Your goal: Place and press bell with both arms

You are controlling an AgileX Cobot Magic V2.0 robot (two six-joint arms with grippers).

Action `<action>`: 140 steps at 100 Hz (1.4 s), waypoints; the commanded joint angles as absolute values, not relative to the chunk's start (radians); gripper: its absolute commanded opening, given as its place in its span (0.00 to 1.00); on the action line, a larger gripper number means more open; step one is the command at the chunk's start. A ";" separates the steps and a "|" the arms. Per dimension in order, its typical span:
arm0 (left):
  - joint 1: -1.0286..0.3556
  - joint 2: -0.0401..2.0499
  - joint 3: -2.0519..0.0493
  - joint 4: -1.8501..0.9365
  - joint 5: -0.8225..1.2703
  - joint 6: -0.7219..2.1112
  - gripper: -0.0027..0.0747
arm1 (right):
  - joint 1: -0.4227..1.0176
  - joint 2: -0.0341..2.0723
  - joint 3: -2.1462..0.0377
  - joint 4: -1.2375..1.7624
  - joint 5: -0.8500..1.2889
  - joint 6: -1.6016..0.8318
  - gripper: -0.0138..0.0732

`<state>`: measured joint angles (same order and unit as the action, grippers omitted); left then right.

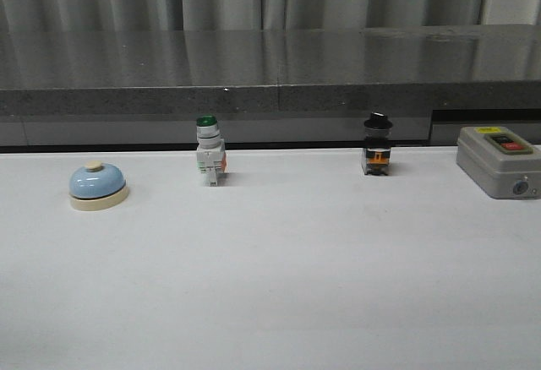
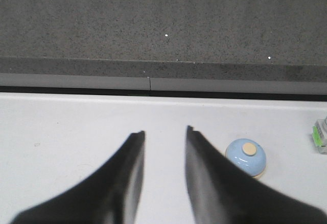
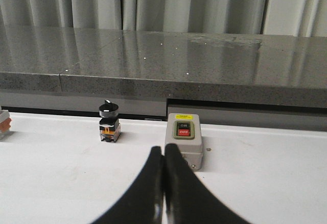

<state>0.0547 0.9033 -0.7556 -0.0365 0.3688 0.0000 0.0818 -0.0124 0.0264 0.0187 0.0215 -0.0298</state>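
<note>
The light-blue bell [image 1: 98, 185] with its cream base and knob stands on the white table at the far left. Neither arm shows in the front view. In the left wrist view my left gripper [image 2: 165, 133] is open with nothing between its fingers, and the bell [image 2: 246, 157] sits just beside one finger, outside the gap. My right gripper [image 3: 163, 149] is shut with its fingers pressed together and empty, far from the bell, pointing at a grey switch box.
A green-capped white push button [image 1: 210, 154] and a black-capped switch [image 1: 377, 145] stand along the back of the table. A grey ON/OFF switch box [image 1: 499, 160] sits at the far right. A dark stone ledge [image 1: 270, 66] runs behind the table [image 1: 279, 285].
</note>
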 commanded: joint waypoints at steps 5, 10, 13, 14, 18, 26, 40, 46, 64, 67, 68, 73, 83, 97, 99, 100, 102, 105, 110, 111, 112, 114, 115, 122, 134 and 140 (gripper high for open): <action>0.048 0.995 -0.865 -0.059 0.364 0.000 0.75 | 0.079 -0.030 0.012 0.011 -0.064 -0.030 0.09; 0.043 1.036 -0.899 -0.059 0.400 0.000 0.82 | 0.079 -0.030 0.012 0.011 -0.064 -0.030 0.09; 0.037 1.065 -0.919 -0.059 0.420 0.000 0.83 | 0.079 -0.030 0.012 0.011 -0.064 -0.030 0.09; 0.033 1.071 -0.929 -0.062 0.429 0.000 0.83 | 0.079 -0.030 0.012 0.011 -0.064 -0.030 0.09; 0.015 1.106 -0.957 -0.062 0.446 0.000 0.82 | 0.079 -0.030 0.012 0.011 -0.064 -0.030 0.09; -0.024 1.169 -1.004 -0.062 0.457 0.000 0.80 | 0.079 -0.030 0.012 0.011 -0.064 -0.030 0.09; -0.093 1.292 -1.086 -0.062 0.473 -0.005 0.79 | 0.079 -0.030 0.012 0.011 -0.064 -0.030 0.09; -0.119 1.350 -1.127 -0.062 0.503 -0.007 0.79 | 0.079 -0.030 0.012 0.011 -0.064 -0.030 0.09; -0.160 1.515 -1.249 -0.083 0.601 -0.007 0.79 | 0.079 -0.030 0.012 0.011 -0.064 -0.030 0.09; -0.165 1.546 -1.274 -0.096 0.613 -0.007 0.79 | 0.079 -0.030 0.012 0.011 -0.064 -0.030 0.09; -0.168 1.552 -1.279 -0.098 0.618 -0.007 0.79 | 0.079 -0.030 0.012 0.011 -0.064 -0.030 0.09; -0.172 1.593 -1.311 -0.098 0.633 -0.007 0.79 | 0.079 -0.030 0.012 0.011 -0.064 -0.030 0.09; -0.179 1.675 -1.369 -0.100 0.684 -0.007 0.79 | 0.079 -0.030 0.012 0.011 -0.064 -0.030 0.09; -0.179 1.769 -1.430 -0.103 0.718 -0.007 0.79 | 0.079 -0.030 0.012 0.011 -0.064 -0.030 0.09; -0.179 1.778 -1.438 -0.103 0.720 -0.007 0.79 | 0.079 -0.030 0.012 0.011 -0.064 -0.030 0.09; -0.179 1.787 -1.443 -0.103 0.723 -0.007 0.79 | 0.079 -0.030 0.012 0.011 -0.064 -0.030 0.09; -0.179 1.799 -1.450 -0.103 0.722 -0.007 0.79 | 0.079 -0.030 0.012 0.011 -0.064 -0.030 0.09; -0.179 1.815 -1.459 -0.103 0.723 -0.007 0.79 | 0.079 -0.030 0.012 0.011 -0.064 -0.030 0.09; -0.179 1.841 -1.472 -0.103 0.723 -0.007 0.79 | 0.079 -0.030 0.012 0.011 -0.064 -0.030 0.09; -0.179 1.849 -1.475 -0.103 0.723 -0.007 0.79 | 0.079 -0.030 0.012 0.011 -0.064 -0.030 0.09; -0.179 1.853 -1.477 -0.103 0.723 -0.007 0.79 | 0.079 -0.030 0.012 0.011 -0.064 -0.030 0.09; -0.179 1.863 -1.485 -0.103 0.723 -0.007 0.79 | 0.079 -0.030 0.012 0.011 -0.064 -0.030 0.09; -0.179 1.867 -1.485 -0.103 0.725 -0.007 0.79 | 0.079 -0.030 0.012 0.011 -0.064 -0.030 0.09; -0.179 1.902 -1.506 -0.105 0.729 -0.007 0.79 | 0.079 -0.030 0.012 0.011 -0.064 -0.030 0.09; -0.179 1.950 -1.532 -0.107 0.729 -0.007 0.79 | 0.079 -0.030 0.012 0.011 -0.064 -0.030 0.09; -0.179 1.976 -1.543 -0.109 0.734 -0.007 0.79 | 0.079 -0.030 0.012 0.011 -0.064 -0.030 0.09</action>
<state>-0.1719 1.9996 -1.4967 -0.0912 0.7519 0.0000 0.0818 -0.0124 0.0264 0.0187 0.0215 -0.0298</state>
